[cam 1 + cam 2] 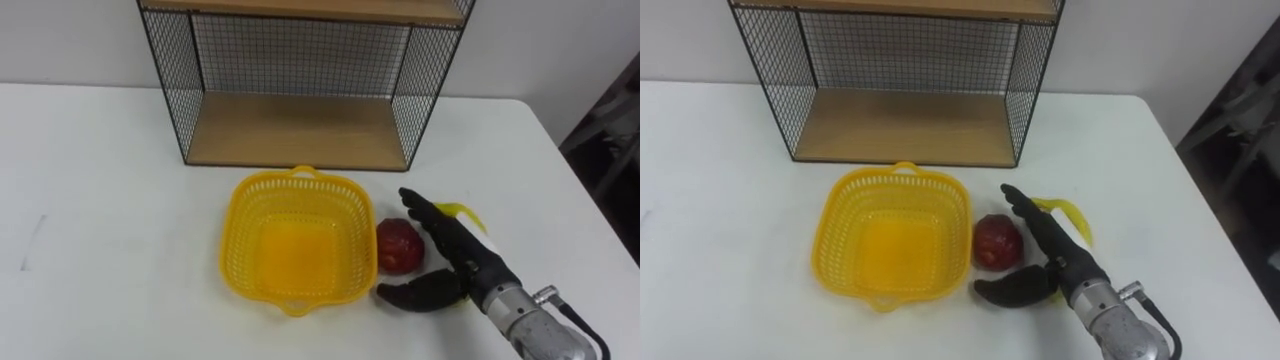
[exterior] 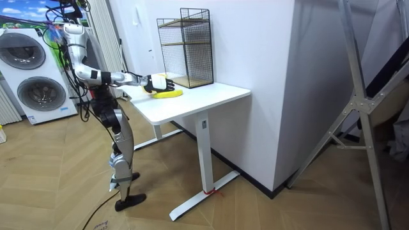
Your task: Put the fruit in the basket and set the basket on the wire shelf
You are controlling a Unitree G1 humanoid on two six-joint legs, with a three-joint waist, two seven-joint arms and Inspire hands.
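Not yet begun: basket empty, both fruits out.
Left eye view: red fruit (image 1: 398, 245) and banana (image 1: 462, 211) lie right of the basket (image 1: 236, 228); right hand (image 1: 468, 264), fingers wide, brackets the red fruit. Room view: wire shelf (image 2: 192, 51) behind the basket. Right eye view: basket on the table (image 1: 720, 200).

The desk (image 1: 100, 200) is seen from above and from close by in both eye views. They are taken from the robot's head and are directed downward and forward, toward the wire shelf (image 1: 290, 130) at the desk's far edge. The same scene is shared by them, with the basket (image 1: 245, 200) near the middle; in the right eye view everything is placed slightly more to the left. The room view is taken from well apart and from the side. The whole robot, the desk and the shelf are covered there, with washing machines (image 2: 35, 89) behind the robot.
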